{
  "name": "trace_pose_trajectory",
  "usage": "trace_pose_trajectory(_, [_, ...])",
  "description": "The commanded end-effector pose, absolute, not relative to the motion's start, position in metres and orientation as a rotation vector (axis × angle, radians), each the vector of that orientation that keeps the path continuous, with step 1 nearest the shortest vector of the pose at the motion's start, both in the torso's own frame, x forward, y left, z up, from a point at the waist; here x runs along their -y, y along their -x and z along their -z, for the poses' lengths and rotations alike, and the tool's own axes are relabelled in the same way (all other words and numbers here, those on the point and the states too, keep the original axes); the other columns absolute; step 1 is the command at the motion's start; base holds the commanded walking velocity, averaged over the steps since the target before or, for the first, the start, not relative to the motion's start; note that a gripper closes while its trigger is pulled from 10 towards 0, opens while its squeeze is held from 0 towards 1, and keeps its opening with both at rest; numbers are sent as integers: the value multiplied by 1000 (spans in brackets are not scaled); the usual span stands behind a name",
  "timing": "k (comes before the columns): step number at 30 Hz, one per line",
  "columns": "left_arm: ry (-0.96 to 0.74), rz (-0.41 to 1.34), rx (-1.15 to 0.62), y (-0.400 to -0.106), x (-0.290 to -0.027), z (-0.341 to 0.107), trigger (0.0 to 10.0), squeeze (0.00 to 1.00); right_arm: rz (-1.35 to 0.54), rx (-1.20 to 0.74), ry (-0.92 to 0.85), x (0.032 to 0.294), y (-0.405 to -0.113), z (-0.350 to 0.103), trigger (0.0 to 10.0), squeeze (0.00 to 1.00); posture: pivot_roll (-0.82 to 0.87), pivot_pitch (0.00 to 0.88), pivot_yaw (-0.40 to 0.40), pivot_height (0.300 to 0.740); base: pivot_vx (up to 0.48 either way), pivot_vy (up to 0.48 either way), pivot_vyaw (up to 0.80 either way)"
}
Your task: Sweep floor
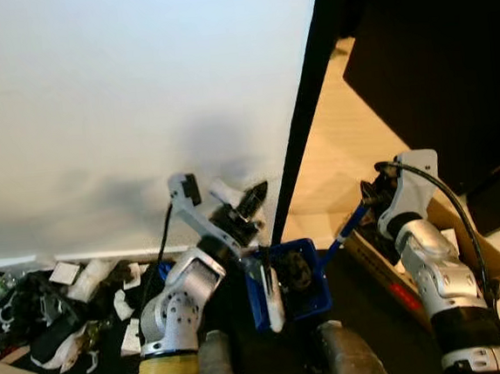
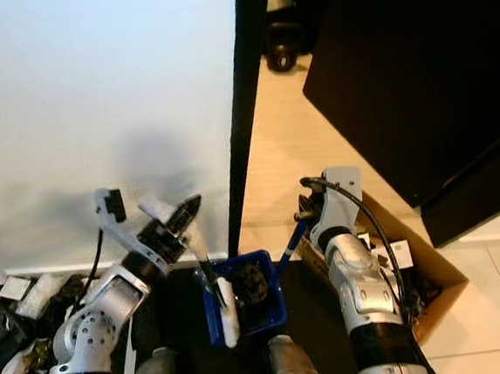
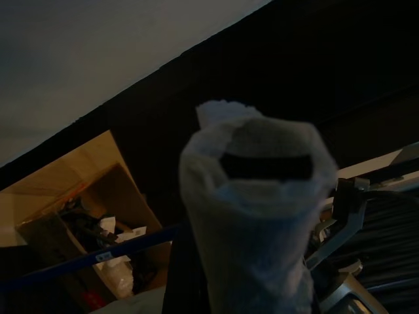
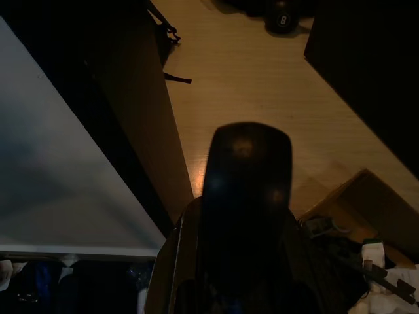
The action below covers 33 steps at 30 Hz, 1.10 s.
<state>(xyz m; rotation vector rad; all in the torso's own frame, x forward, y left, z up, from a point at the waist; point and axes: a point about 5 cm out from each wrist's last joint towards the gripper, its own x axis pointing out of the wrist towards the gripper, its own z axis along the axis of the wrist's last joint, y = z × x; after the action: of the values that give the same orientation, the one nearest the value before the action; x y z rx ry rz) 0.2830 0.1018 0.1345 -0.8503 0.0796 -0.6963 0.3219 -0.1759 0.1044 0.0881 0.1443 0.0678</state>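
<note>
We are holding brush [image 1: 271, 292] in clenched left claw [image 1: 250, 206] over dustpan [image 1: 304, 278]; right claw [image 1: 369, 196] gripping its handle [image 1: 341, 231]. Litter [image 1: 59, 309] beside left arm still unswept.

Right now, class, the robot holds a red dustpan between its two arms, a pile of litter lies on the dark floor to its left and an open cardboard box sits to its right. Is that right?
Not quite: the dustpan is blue, not red, as the right eye view shows. The rest holds: the litter lies on the dark floor to the robot's left, and the open cardboard box sits to its right.
</note>
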Motion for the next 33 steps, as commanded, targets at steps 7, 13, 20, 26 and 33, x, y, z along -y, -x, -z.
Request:
trace_pose_trajectory(7, [876,794,-22,-280,-103,-155,10000,0,-75,-147,-123,173,-320,-100,10000,0,36,226,-35,740,0,0,0])
trace_pose_trajectory(13, [742,814,59,-283,-127,-178,10000,0,-71,-149,-126,173,-318,-98,10000,0,50,225,-29,740,0,0,0])
trace_pose_trajectory(20, [528,620,-14,-293,-157,-171,10000,0,-54,-119,-147,174,-318,-99,10000,0,65,212,1,740,0,0,0])
trace_pose_trajectory(26, [401,425,-148,-293,-174,-163,10000,0,-29,-75,-179,178,-316,-104,10000,0,75,200,24,740,0,0,0])
trace_pose_trajectory(33, [273,178,-272,-300,-193,-160,10000,0,-10,-36,-264,181,-313,-108,10000,0,84,194,38,740,0,0,0])
